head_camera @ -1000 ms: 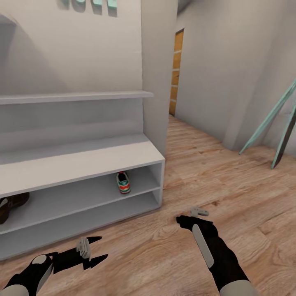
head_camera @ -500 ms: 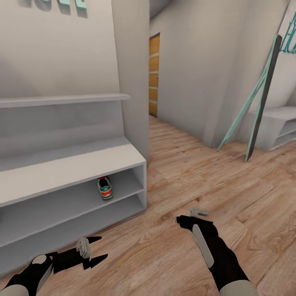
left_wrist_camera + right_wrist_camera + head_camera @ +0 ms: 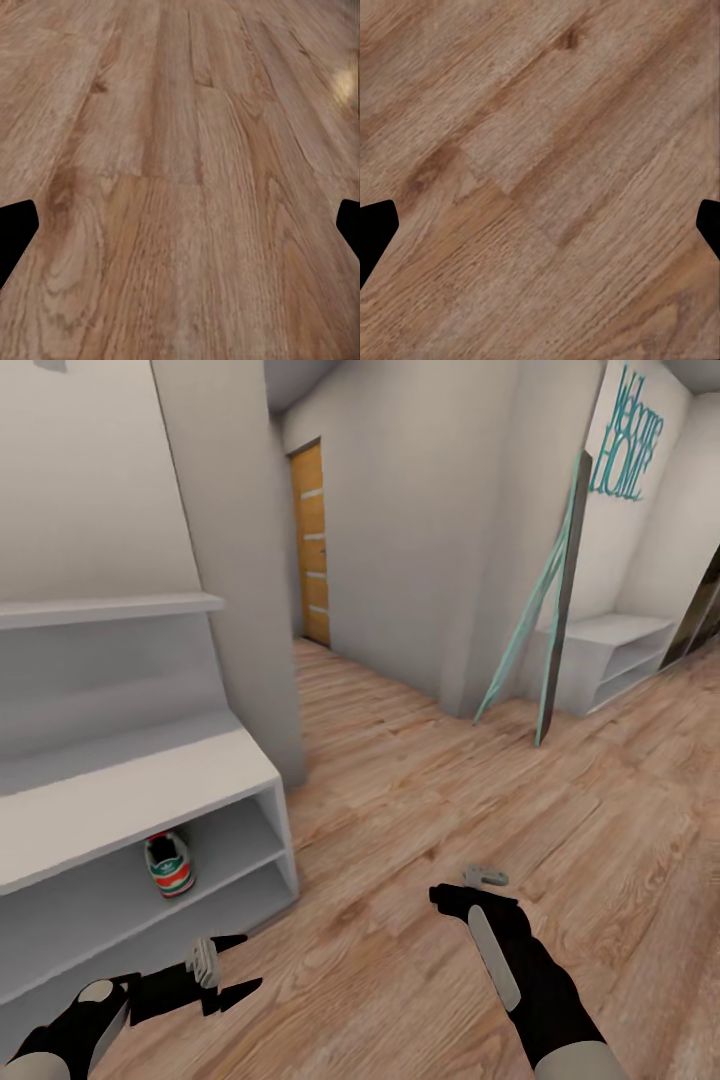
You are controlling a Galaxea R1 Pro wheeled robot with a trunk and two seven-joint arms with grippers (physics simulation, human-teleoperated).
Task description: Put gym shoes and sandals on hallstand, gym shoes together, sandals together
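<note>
1. One gym shoe (image 3: 170, 864) already sits heel-out in your hallstand (image 3: 140, 790) upper bay, off the corridor floor (image 3: 480, 790).
2. Your left pincer (image 3: 232, 964) and right pincer (image 3: 470, 885) hang wide and empty, ready for more shoes.

The hallstand (image 3: 150, 800) runs off the head view's left edge; its top shelf shadows the gym shoe (image 3: 170, 863), toe end unseen.
</note>
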